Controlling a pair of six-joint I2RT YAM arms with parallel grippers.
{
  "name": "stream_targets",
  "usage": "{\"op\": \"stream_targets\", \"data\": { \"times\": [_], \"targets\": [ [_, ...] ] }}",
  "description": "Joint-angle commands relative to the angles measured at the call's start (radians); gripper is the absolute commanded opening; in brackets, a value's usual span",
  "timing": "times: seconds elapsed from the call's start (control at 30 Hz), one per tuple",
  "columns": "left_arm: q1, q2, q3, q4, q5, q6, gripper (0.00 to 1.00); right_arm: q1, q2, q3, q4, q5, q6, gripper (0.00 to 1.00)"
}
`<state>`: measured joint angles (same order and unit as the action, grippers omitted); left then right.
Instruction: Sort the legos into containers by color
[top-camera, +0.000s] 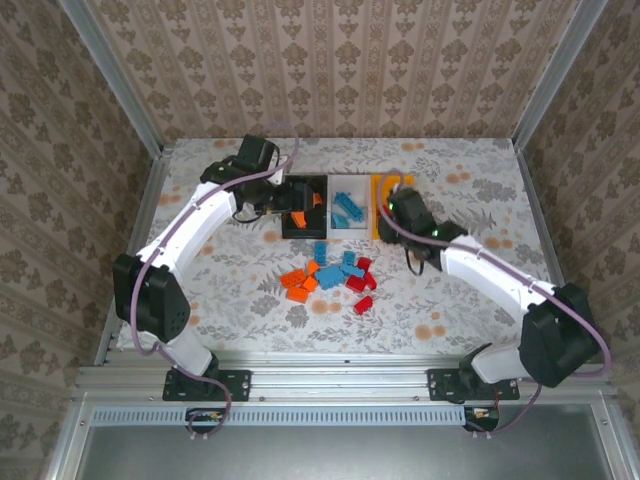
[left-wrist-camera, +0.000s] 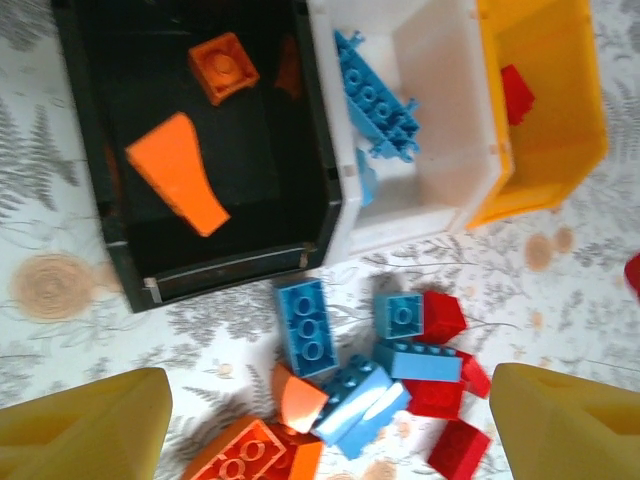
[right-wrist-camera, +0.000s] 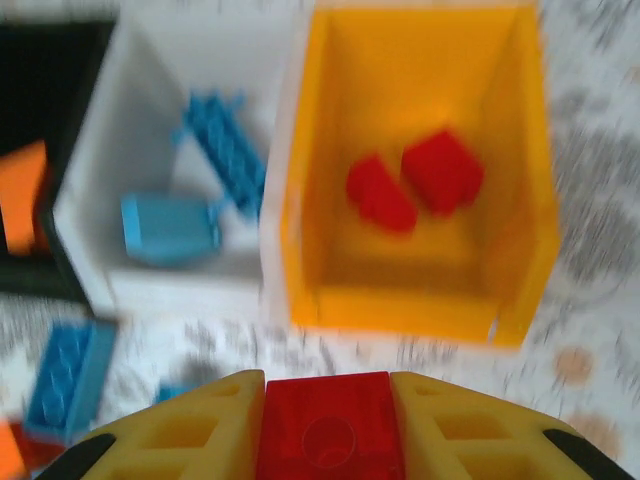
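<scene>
Top camera looks down from behind; both close wrist cameras share the white bin.

yellow bin open above, brick pile crowded

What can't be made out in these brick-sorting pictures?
- Top view: contents of the yellow bin, hidden by the right arm.
- Right wrist view: red brick in the right pincer, cut off by the bottom edge; whole picture blurred.
- Left wrist view: loose bricks, cut off at bottom.

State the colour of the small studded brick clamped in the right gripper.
The small plastic brick is red; right wrist view.
</scene>
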<state>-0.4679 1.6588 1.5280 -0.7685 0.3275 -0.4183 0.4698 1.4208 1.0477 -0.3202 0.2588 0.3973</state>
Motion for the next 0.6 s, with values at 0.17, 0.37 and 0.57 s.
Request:
{"op": "stream_targets", "data": {
  "times": [0.17, 0.37, 0.57],
  "targets": [
    [-0.062, 0.086, -0.063, 0.149, 0.308, -0.134, 0.85, -0.129, 0.434, 0.384, -0.103, -0.012, -0.102, 0.25],
    [-0.064, 0.059, -0.070, 0.126, 0.228, -0.127, 0.86, -0.139, 0.542, 0.477, -0.126, -0.007, -0.106, 0.32],
    [-0.048, 0.074, -0.068, 0.115, 0.223, -0.138, 0.86, -0.113, 0.423, 0.450, -0.118, 0.004, -0.131, 0.55]
  ]
}}
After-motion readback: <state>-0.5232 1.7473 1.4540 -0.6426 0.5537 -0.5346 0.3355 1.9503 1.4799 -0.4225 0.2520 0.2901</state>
